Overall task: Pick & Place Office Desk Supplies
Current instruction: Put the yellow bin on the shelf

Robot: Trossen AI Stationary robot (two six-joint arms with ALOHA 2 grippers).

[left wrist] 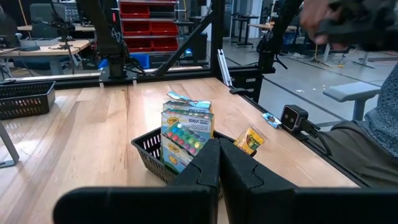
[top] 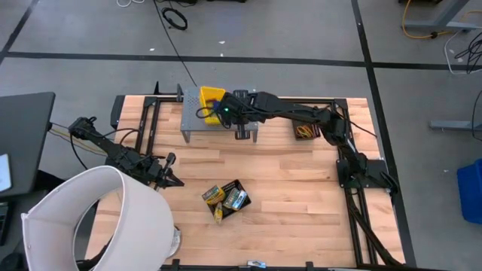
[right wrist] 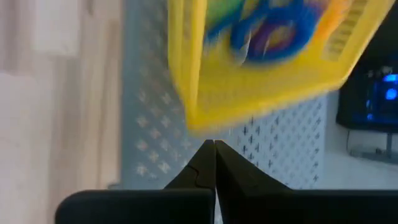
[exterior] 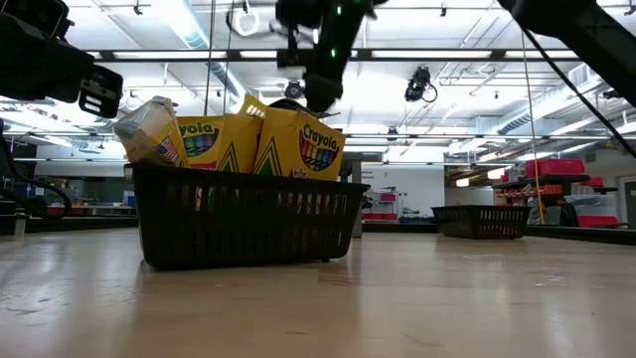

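Observation:
A black mesh basket (top: 239, 197) (exterior: 248, 214) near the table's middle holds yellow-and-green crayon boxes (exterior: 298, 144) (top: 214, 194) and a multicoloured packet (left wrist: 183, 134), all standing on end. One small crayon box (left wrist: 250, 140) sticks out over its rim. A yellow basket (top: 212, 98) (right wrist: 249, 87) with blue-handled scissors and other coloured things sits on a grey perforated shelf (top: 192, 120) at the far edge. My right gripper (right wrist: 214, 144) (top: 226, 113) is shut with nothing between its fingers, pointing down just short of the yellow basket's wall. My left gripper (left wrist: 219, 146) (top: 169, 179) waits shut at the left.
A big white cylinder (top: 98, 218) fills the near left corner. A second black basket (top: 305, 132) with loops stands at the far right beside the right arm. Bare wood lies between the shelf and the black basket. A person sits beyond the table's edge in the left wrist view.

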